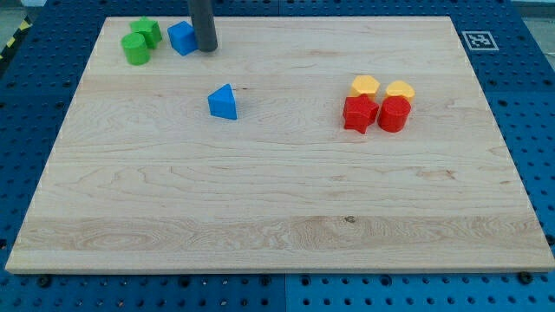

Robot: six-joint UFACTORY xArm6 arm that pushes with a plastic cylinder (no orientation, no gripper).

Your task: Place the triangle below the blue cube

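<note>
No jaws are fitted to this arm, so nothing is gripped or held; only a dark rod is seen, and my tip point(205, 49) is set down on the worktop point(277, 217) touching, or just beside, the right edge of the blue cube point(181, 38), at about 3 o'clock of it. The blue triangle point(224, 102) is found near the cube, at roughly 5 o'clock from it, and apart from it. Two green blocks point(140, 41), their shapes not clearly made out, are seen just beside the cube at 9 o'clock. Well apart, at 3 o'clock of the triangle, two yellow blocks point(381, 87) and two red blocks point(376, 113) are clustered. The task is judged largely undone: the triangle is already lower than the cube but offset toward the view's right, so a push toward 9 o'clock is still needed.
</note>
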